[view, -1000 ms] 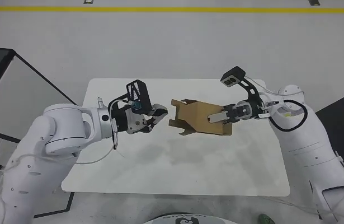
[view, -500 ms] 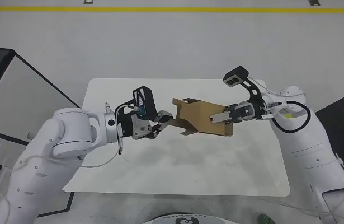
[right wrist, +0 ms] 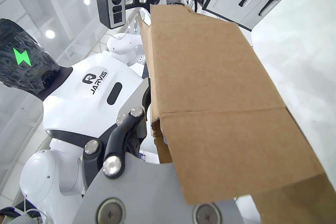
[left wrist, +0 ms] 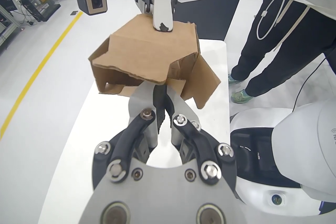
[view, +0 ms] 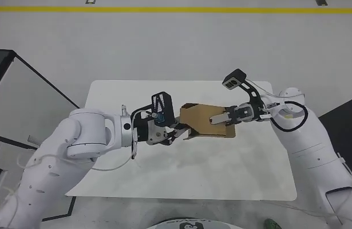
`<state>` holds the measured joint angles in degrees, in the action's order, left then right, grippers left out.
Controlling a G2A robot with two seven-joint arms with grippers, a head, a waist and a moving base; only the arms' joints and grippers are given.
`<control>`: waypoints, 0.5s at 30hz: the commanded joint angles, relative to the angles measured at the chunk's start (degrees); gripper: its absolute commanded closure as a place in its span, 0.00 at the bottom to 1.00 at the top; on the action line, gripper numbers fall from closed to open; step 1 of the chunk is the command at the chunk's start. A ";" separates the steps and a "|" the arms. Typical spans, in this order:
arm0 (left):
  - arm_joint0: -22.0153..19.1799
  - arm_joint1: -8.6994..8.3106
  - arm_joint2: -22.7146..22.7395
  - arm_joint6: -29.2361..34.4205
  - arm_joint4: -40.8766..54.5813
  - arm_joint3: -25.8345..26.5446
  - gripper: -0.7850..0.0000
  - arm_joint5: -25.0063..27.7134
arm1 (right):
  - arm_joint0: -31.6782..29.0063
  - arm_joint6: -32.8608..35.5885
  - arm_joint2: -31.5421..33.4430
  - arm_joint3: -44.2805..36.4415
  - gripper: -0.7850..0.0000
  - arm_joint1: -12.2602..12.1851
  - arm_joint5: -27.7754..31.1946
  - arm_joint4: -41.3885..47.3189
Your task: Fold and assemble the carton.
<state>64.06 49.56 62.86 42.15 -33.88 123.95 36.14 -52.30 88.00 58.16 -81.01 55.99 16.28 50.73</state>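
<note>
Left jaws: the jaws of the left gripper (left wrist: 160, 97) are sitting close together. Their tips are hiding under a front flap, so I cannot tell if they are pinching any cardboard.
Right jaws: the jaws of the right gripper (view: 217, 119) are squeezing one wall of the carton (view: 205, 122). One finger is lying flat on the outside of the wall.
Left gripper: it is poking at the open end of the carton, just left of the middle of the top view.
Right gripper: it is holding the other end, just right of the middle.
Carton: it is sitting in the middle of the top view, between the two grippers. The brown flaps at its open end are hanging loose and bent.
Table (view: 233, 172): the white top is lying under the carton and both grippers.
</note>
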 commanded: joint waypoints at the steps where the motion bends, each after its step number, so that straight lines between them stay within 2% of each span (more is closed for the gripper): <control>1: -0.30 0.07 -0.27 0.15 -0.07 -0.17 1.00 -0.08 | 0.34 0.00 -0.37 0.04 1.00 0.13 0.00 0.19; 15: -0.83 0.21 -0.65 0.94 -0.11 -0.84 1.00 0.13 | 1.38 0.00 -2.24 -0.18 1.00 0.35 0.00 0.80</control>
<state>63.23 49.77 62.25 42.98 -34.04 123.21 36.20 -50.97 88.00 56.06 -81.11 56.33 16.28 51.54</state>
